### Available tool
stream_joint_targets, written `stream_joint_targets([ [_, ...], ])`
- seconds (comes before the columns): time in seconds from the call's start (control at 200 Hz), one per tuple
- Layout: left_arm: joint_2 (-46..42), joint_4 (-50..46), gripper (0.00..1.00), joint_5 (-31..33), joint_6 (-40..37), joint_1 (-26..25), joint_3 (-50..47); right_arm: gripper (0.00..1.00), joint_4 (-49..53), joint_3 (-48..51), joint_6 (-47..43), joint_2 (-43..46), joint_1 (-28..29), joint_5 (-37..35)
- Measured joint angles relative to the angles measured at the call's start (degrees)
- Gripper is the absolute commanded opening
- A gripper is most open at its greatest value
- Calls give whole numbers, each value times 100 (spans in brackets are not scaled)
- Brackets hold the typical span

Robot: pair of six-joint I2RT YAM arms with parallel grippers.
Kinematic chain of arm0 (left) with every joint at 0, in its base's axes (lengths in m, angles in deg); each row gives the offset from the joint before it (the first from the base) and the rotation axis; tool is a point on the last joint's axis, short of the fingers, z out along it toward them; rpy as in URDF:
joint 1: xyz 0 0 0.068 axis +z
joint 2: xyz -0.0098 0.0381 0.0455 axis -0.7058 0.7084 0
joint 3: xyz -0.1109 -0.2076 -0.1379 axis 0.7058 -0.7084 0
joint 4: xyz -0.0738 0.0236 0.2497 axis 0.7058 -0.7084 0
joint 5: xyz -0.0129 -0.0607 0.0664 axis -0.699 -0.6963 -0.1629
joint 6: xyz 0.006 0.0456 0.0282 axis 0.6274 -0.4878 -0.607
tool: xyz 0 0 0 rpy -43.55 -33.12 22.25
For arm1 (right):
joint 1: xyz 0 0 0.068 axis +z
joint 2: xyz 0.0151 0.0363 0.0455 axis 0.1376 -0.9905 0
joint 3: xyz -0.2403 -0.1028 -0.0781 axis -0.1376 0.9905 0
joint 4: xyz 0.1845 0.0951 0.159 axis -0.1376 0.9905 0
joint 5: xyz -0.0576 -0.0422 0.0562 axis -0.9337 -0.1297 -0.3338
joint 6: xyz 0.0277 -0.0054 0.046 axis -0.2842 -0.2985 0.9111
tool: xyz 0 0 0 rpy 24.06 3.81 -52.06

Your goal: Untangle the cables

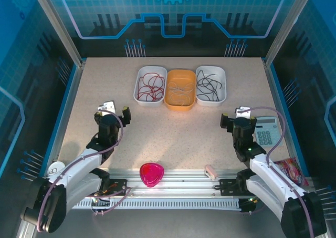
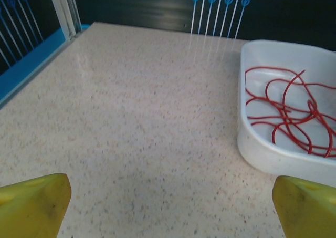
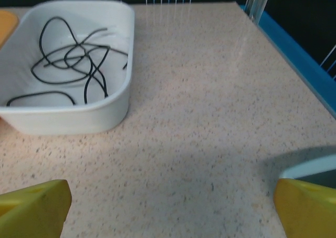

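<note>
Now both arms low, forward; left hand (image 1: 112, 112), right hand (image 1: 238, 118) spread apart, seemingly empty.

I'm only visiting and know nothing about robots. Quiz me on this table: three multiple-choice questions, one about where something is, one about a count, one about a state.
1. Where do the red cables lie?
A. left white tray
B. orange tray
C. right white tray

2. How many trays stand in a row on the table?
A. two
B. three
C. four

3. How are the left gripper and right gripper?
A. both open, empty
B. both shut on cables
C. one shut, one open

Answers:
1 A, the red loops sit inside it.
2 B, the left white tray, orange tray and right white tray stand side by side.
3 A, the jaws of both stand wide apart with nothing between them.
</note>
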Motion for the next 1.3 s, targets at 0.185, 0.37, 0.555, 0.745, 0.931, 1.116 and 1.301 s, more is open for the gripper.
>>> stream_joint_targets([
  [0.185, 356, 804, 99, -247, -588, 232, -105, 100, -944, 214, -254, -422, -599, 409],
  [0.37, 1054, 1602, 99, -927, -710, 765, -284, 100, -1814, 361, -308, -960, -1110, 883],
  [0.555, 2094, 2533, 99, -1401, -772, 964, -284, 100, -2522, 404, -326, -1517, -1329, 1263],
  [0.745, 2802, 3388, 99, -1867, -824, 1255, -284, 100, -3156, 404, -328, -2166, -1370, 1637],
  [0.931, 3580, 3792, 99, -2249, -785, 1491, -267, 100, -3493, 361, -352, -2527, -1379, 1851],
  [1.116, 3574, 3359, 99, -2697, -669, 1794, 326, 100, -3729, 256, -442, -2769, -1381, 1919],
  [1.301, 3574, 3171, 99, -3047, -667, 1812, 420, 100, -4079, 94, -529, -3268, -1381, 2028],
])
